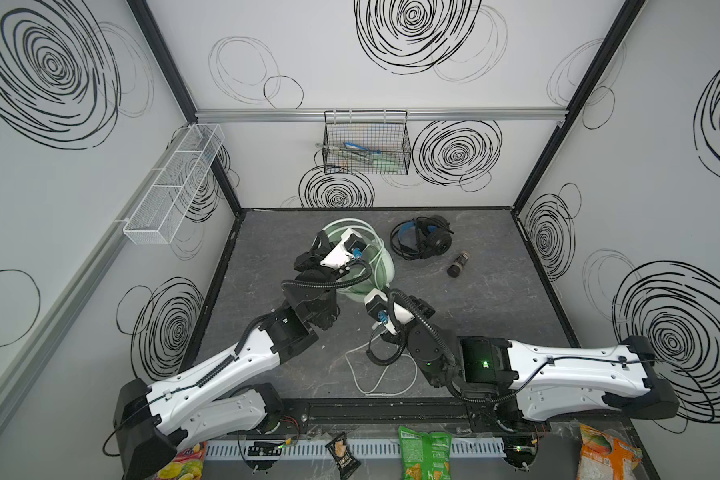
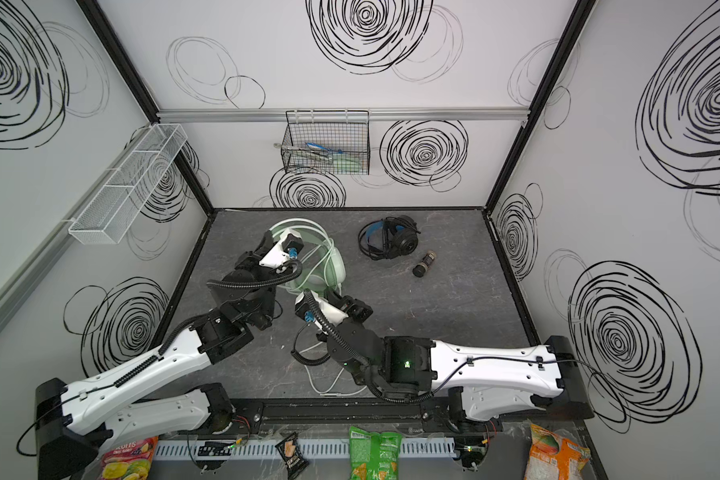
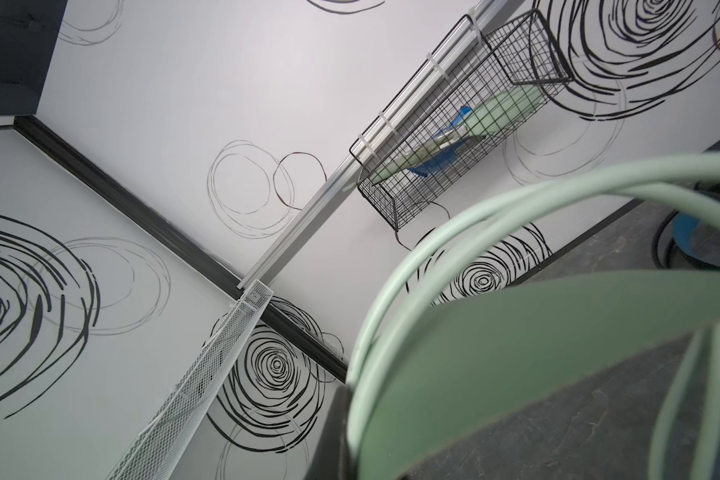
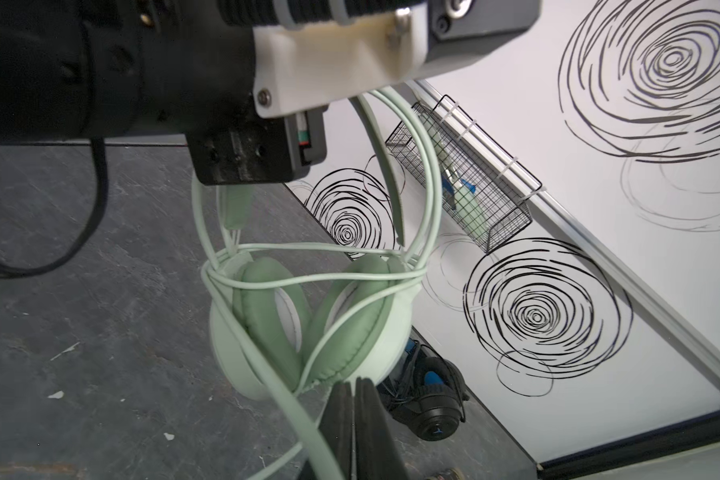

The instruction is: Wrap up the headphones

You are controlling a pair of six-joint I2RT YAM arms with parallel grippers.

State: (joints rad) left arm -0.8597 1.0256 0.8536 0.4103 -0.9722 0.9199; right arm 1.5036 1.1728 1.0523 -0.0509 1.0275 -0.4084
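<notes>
The mint-green headphones [image 1: 381,266] [image 4: 308,324] hang off the table, ear cups together, with their white cable looped several times around them. My left gripper [image 4: 238,178] is shut on their headband [image 3: 516,332], and its fingers are hidden in the top views. Just under the ear cups is my right gripper [image 4: 355,386], jaws pressed together. A strand of the cable crosses its fingers, but I cannot see whether it is pinched. The rest of the cable [image 1: 352,365] [image 2: 314,382] lies on the table under the right arm. The black headphones [image 1: 427,243] [image 2: 395,239] [image 4: 433,407] lie at the back.
A small dark cylinder [image 1: 457,264] lies right of the black headphones. A black wire basket [image 1: 366,143] hangs on the back wall and a white mesh basket [image 1: 171,183] on the left wall. Snack bags [image 1: 425,457] line the front edge.
</notes>
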